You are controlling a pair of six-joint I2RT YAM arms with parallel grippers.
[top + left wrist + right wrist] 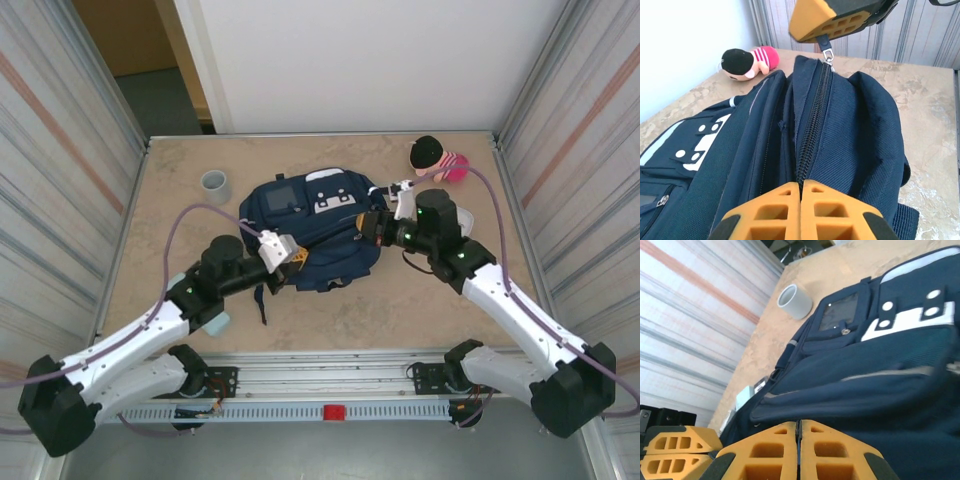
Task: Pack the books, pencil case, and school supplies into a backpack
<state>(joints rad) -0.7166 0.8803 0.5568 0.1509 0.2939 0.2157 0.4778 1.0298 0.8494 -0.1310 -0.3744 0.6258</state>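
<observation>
Both sets of jaws are clamping fully shut, left gripper (801,185) on the zipped backpack (840,130), right gripper (799,424) seemingly on its zipper pull (827,54), nothing packed yet.

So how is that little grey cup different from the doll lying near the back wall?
The cup is plain grey and stands upright, mouth up; the doll has a black head and pink striped body and lies on its side. The cup sits left of the backpack, the doll right of it. Both rest on the table, apart from the backpack.
</observation>
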